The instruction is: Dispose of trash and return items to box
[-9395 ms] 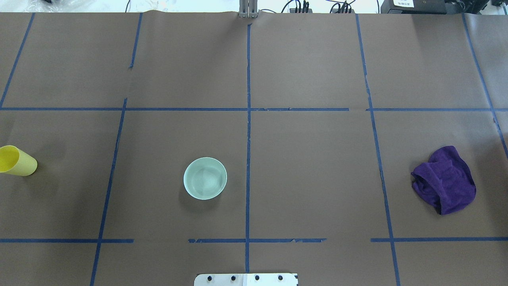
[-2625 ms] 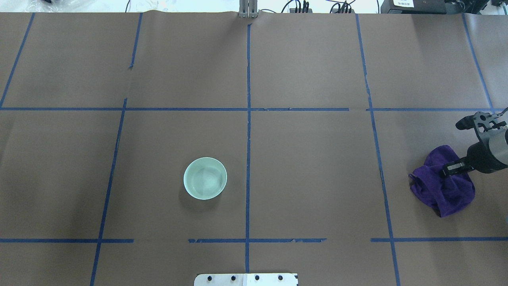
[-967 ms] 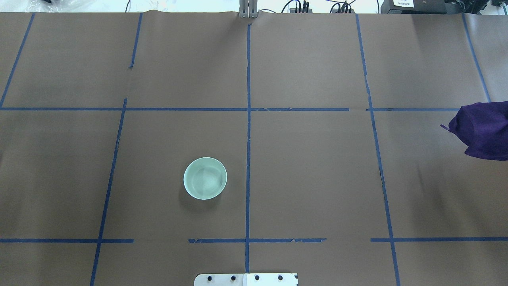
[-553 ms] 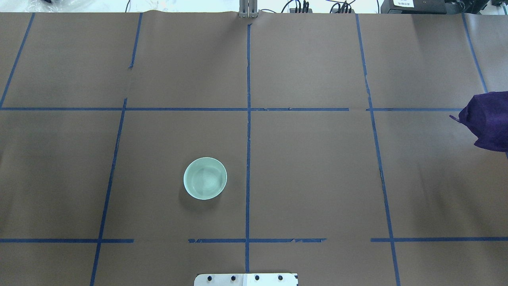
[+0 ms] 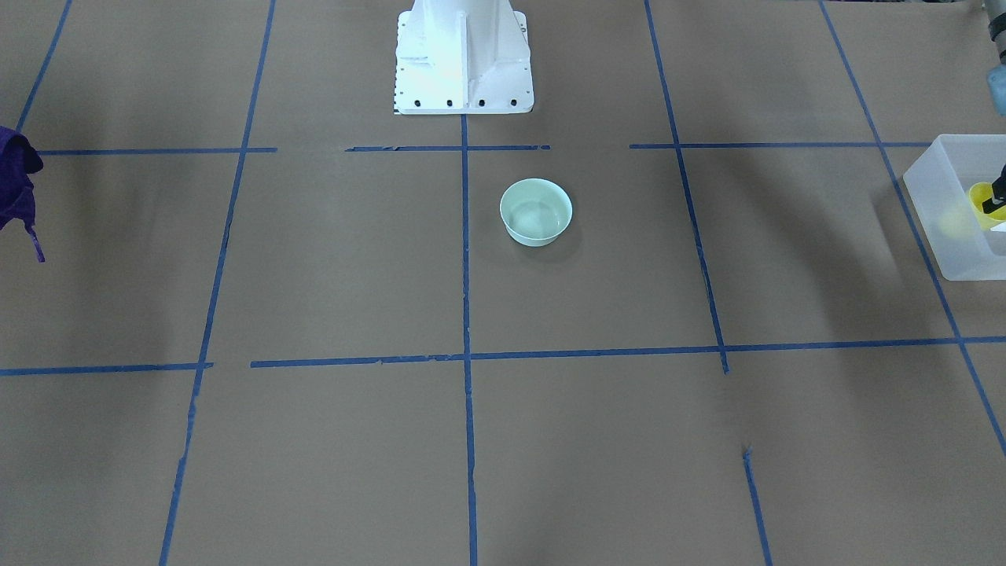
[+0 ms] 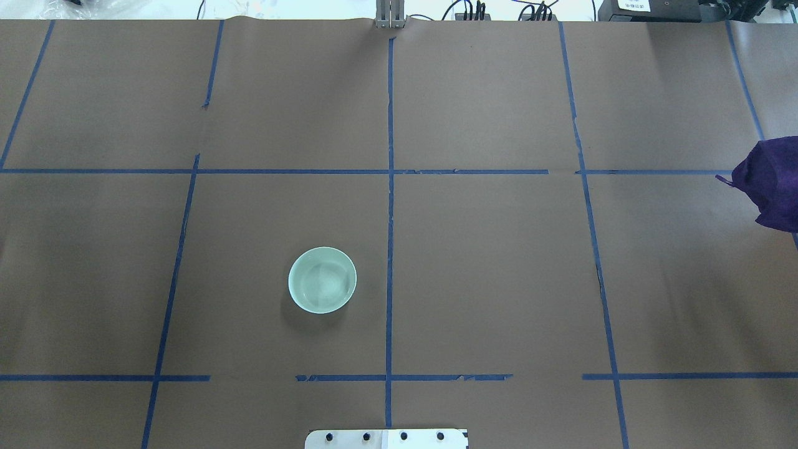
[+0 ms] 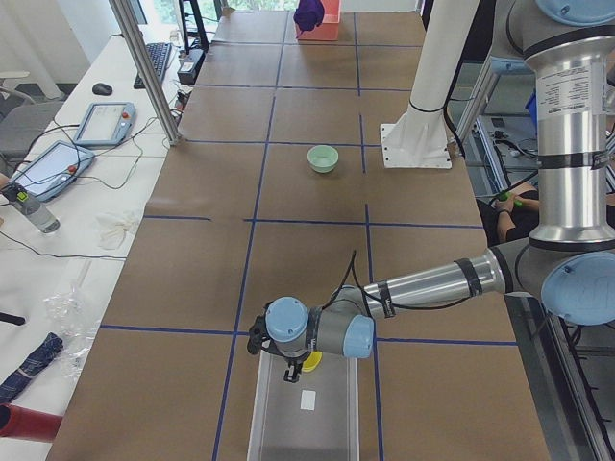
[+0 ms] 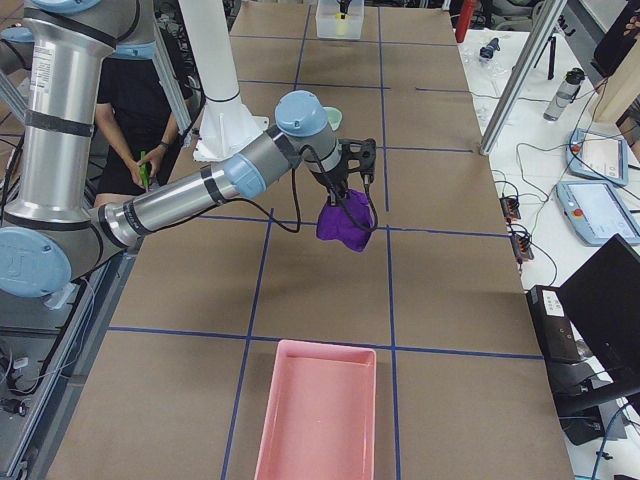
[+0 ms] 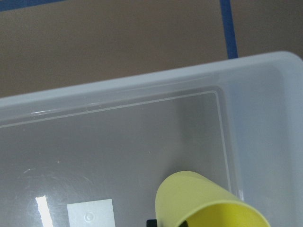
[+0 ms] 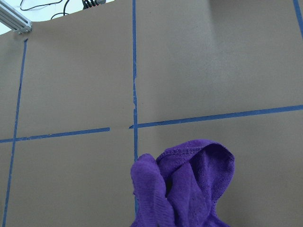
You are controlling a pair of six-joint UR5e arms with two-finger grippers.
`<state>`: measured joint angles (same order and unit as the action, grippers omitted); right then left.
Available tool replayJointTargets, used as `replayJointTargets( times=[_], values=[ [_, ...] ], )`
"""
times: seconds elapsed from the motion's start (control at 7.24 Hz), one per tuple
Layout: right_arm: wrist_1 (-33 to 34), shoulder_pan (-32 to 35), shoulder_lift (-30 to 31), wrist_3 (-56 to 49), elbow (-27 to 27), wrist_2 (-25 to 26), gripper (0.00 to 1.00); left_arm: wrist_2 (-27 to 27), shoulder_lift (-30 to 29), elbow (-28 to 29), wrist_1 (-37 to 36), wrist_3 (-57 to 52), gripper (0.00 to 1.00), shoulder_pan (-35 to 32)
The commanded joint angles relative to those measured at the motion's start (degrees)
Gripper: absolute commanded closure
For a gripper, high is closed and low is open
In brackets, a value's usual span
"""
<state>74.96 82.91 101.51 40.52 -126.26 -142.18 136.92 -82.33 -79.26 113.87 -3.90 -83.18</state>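
My left gripper [image 7: 295, 371] is opening to release the yellow cup [image 9: 208, 204], which rests tilted inside the translucent box [image 9: 118, 142]. Cup [image 5: 982, 201] and box [image 5: 947, 236] also show at the right edge of the front view. My right gripper [image 8: 348, 190] is shut on a crumpled purple cloth [image 8: 346, 222], which hangs above the table. The cloth also shows in the right wrist view [image 10: 184, 189] and at the right edge of the overhead view [image 6: 773, 184]. A pale green bowl [image 6: 322, 280] stands upright near the table's middle.
A pink tray [image 8: 316, 412] lies at the table's end on my right, nearer that end than the hanging cloth. The white robot base [image 5: 464, 55] stands at the table's near edge. Blue tape lines cross the brown paper. An operator sits behind the base [image 8: 140, 110].
The yellow cup has left the overhead view's left edge. My right gripper closed on the purple cloth, lifted it off the table and carried it to the right edge.
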Motion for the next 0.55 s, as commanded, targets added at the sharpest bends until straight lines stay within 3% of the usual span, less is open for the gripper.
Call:
replayJointTargets(
  times=[0.0, 0.28, 0.41],
  values=[
    [0.0, 0.1, 0.0, 0.0, 0.2, 0.0, 1.0, -0.5, 0.9, -7.3, -0.2, -0.1, 0.01, -0.6],
    [0.0, -0.1, 0.0, -0.1, 0.7, 0.1, 1.0, -11.2, 3.0, -19.4, -4.4, 0.1, 0.0, -4.3],
    [0.1, 0.0, 0.0, -1.2, 0.7, 0.8, 1.0, -11.9, 2.4, -25.4, -9.8, 0.8, 0.0, -5.4]
  ],
)
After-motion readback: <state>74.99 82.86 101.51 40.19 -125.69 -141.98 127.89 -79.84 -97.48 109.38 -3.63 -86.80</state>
